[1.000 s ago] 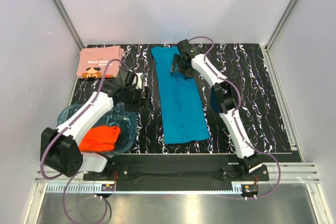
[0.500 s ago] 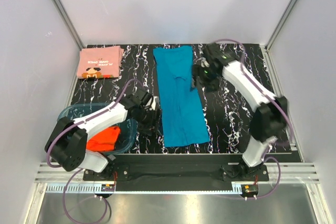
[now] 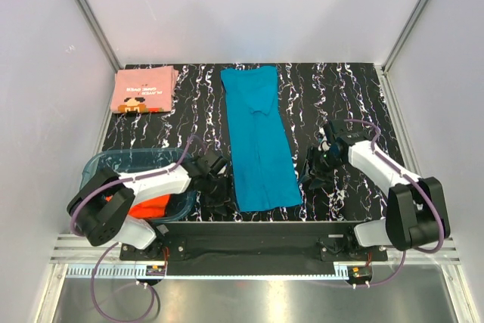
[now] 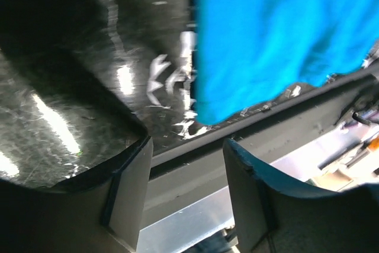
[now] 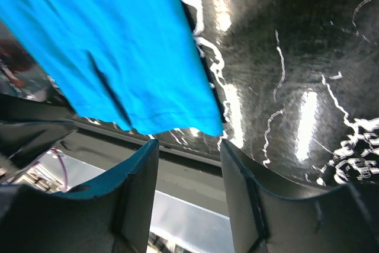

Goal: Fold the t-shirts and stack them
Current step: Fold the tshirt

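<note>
A teal-blue t-shirt [image 3: 259, 138] lies as a long narrow strip down the middle of the black marbled table. My left gripper [image 3: 218, 189] hovers low just left of its near-left corner and is open, with nothing between its fingers [image 4: 127, 188]; that corner [image 4: 207, 114] lies just ahead of them. My right gripper [image 3: 312, 175] stands open just right of the near-right corner [image 5: 210, 124], also empty. A folded salmon-pink t-shirt [image 3: 144, 89] with dark print lies at the back left. An orange-red t-shirt [image 3: 144, 200] sits crumpled in the tub.
A clear blue-tinted plastic tub [image 3: 96, 166] stands at the near left, under the left arm. The table's near edge and a metal rail [image 3: 249, 228] run right behind both grippers. White walls close in the sides and back.
Both arms swung toward the near edge: the right from the shirt's far end to its near-right corner, the left from beside the tub to its near-left corner. Both jaws narrowed somewhat.
</note>
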`<act>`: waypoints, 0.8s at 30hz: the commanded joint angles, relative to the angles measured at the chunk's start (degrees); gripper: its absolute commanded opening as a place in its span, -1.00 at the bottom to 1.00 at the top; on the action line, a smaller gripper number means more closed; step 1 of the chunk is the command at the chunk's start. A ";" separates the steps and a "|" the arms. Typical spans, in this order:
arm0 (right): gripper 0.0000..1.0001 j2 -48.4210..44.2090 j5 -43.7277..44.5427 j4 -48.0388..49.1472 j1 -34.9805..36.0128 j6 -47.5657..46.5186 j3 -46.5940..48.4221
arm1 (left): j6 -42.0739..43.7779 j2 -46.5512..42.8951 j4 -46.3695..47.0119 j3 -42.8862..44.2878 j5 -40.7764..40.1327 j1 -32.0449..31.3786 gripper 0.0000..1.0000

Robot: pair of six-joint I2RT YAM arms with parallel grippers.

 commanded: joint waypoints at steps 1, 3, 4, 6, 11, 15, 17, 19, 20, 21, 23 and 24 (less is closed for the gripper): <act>0.05 -3.41 -3.42 5.54 -0.88 1.88 -1.29 | -6.38 -0.31 5.11 -1.17 -2.95 -0.40 0.09; 0.04 -4.11 -3.34 5.55 -0.79 2.05 -2.08 | -7.71 1.10 5.74 -0.82 -3.30 -0.83 0.01; 0.04 -4.20 -3.42 5.46 -0.79 2.31 -2.09 | -8.06 1.62 5.74 -0.56 -4.26 -0.93 0.00; 0.03 -4.81 -2.99 4.93 -0.79 3.19 -2.17 | -9.02 2.94 6.44 0.14 -4.71 -1.01 -0.04; 0.01 -4.12 0.79 3.00 -0.71 5.04 -2.17 | -11.31 4.62 6.27 0.76 -5.94 -1.28 -0.09; 0.01 -3.32 2.73 2.12 -0.79 6.62 -2.26 | -12.45 5.76 4.69 0.68 -7.34 -1.72 -0.09; 0.00 -3.06 2.73 2.20 -0.79 6.89 -2.35 | -12.80 6.72 4.25 1.02 -7.34 -1.80 -0.17; 0.00 -2.89 3.52 2.12 -0.79 7.32 -2.61 | -12.72 7.51 2.67 1.29 -8.13 -2.24 -0.22; 0.00 -2.62 3.52 2.12 -0.79 7.67 -2.79 | -12.72 8.04 2.31 1.46 -8.14 -2.33 -0.26; -0.01 -2.27 3.61 2.20 -0.71 7.94 -3.22 | -12.63 8.22 1.70 1.55 -8.31 -2.25 -0.28; -0.02 -1.14 3.61 2.29 -0.79 8.38 -3.49 | -12.46 8.66 1.52 1.90 -8.84 -2.33 -0.35; -0.03 -0.69 4.22 2.12 -0.79 8.55 -3.58 | -12.37 8.83 1.08 2.08 -9.19 -2.25 -0.37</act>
